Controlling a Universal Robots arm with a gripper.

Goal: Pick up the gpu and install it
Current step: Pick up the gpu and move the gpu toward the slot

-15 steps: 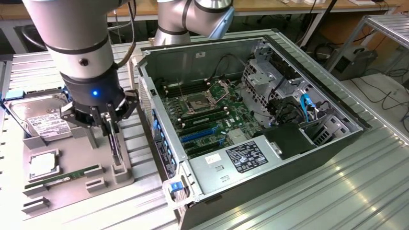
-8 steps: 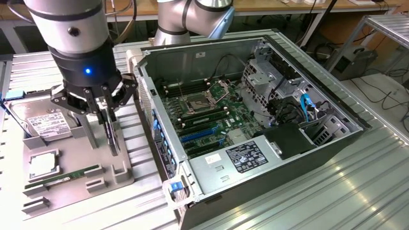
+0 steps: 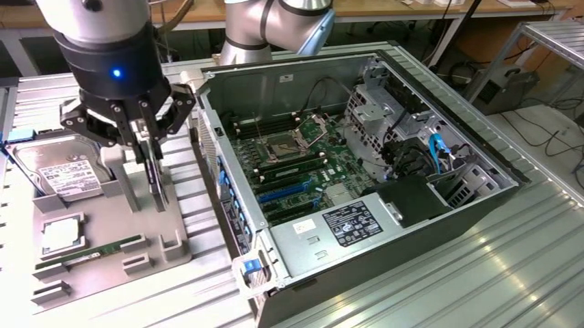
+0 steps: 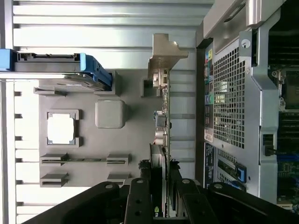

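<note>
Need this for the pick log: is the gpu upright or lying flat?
Upright: the gpu is held on edge above the gray holder tray, with the claw straddling it.

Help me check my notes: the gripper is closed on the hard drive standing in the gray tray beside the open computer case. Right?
Not the hard drive: the gripper is closed on the graphics card, which is held on edge above the gray tray beside the open computer case. The wrist view shows the card between the fingers; the hard drive sits apart.
</note>
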